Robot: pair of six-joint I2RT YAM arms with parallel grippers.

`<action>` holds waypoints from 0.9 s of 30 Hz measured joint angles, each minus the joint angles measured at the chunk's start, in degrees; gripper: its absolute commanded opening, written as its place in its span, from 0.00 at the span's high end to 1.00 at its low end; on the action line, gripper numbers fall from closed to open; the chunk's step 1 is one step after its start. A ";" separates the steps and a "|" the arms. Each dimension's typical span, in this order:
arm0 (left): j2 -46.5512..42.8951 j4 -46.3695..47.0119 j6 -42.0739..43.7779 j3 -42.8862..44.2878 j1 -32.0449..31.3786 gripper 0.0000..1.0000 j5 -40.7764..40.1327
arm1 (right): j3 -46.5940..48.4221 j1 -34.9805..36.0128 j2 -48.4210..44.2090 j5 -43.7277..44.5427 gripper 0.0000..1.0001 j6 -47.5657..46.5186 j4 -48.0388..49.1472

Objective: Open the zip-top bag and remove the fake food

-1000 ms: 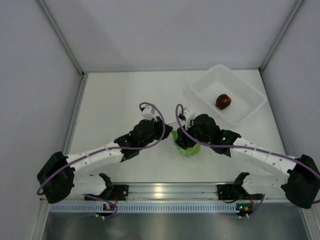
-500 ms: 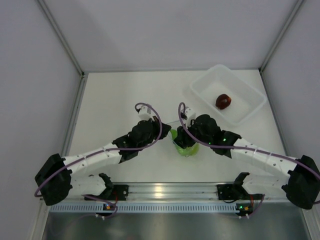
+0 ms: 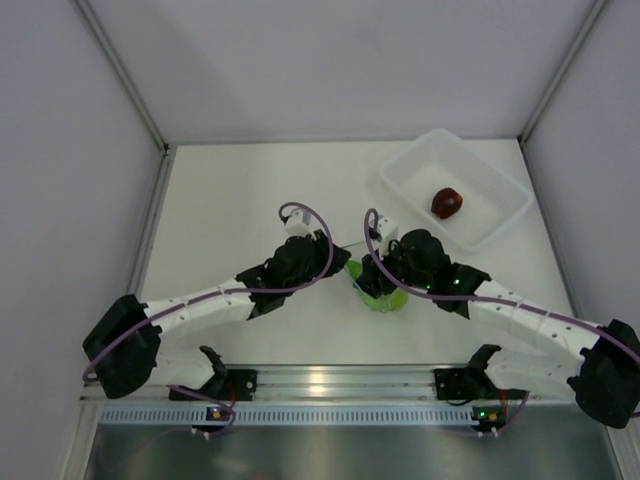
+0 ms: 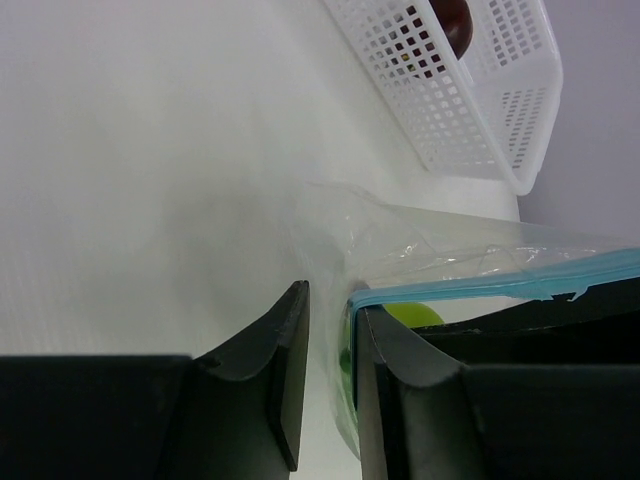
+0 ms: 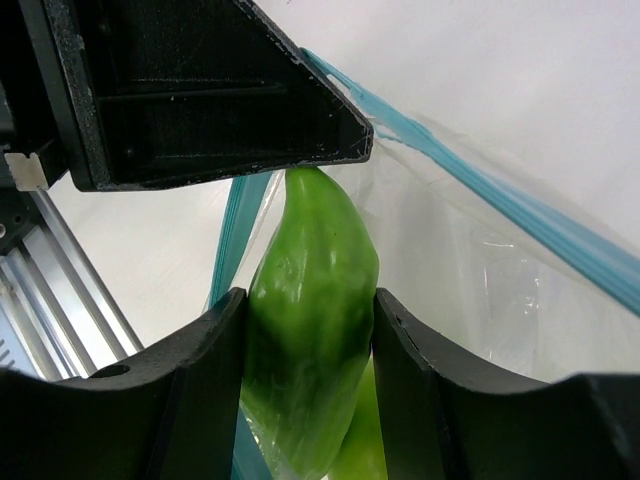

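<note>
Right gripper and left gripper, top view: both meet at the zip-top bag mid-table; the dark red fruit lies in the white tray, well apart, so one item counts as removed. Left wrist view: left gripper jaws a narrow gap apart, clamping nothing visible, the bag's teal zipper strip beside one finger. Right wrist view: right gripper closed on the elongated green fruit in the bag's open mouth; judged outstanding are lifting this one clear, then the yellow-green apple beneath.
</note>
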 measured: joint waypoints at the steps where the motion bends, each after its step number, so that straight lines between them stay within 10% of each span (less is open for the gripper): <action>1: 0.17 0.04 0.02 0.00 0.15 0.72 0.28 | 0.00 -0.07 0.09 -0.09 1.00 -0.44 0.02; 11: 2.82 0.31 0.74 0.70 2.10 0.95 4.39 | 0.70 -0.20 3.02 0.48 1.00 -2.08 -0.28; 19: 3.04 -0.39 8.24 1.42 4.44 0.85 6.27 | 5.62 -0.17 9.27 1.79 1.00 0.81 -2.25; 20: 2.80 -0.70 9.42 1.42 4.44 0.69 6.29 | 6.19 -0.17 9.86 1.97 1.00 1.11 -2.82; 27: -0.55 -3.39 17.38 1.38 4.48 0.76 5.49 | 10.16 -0.20 12.70 2.45 1.00 2.86 -6.14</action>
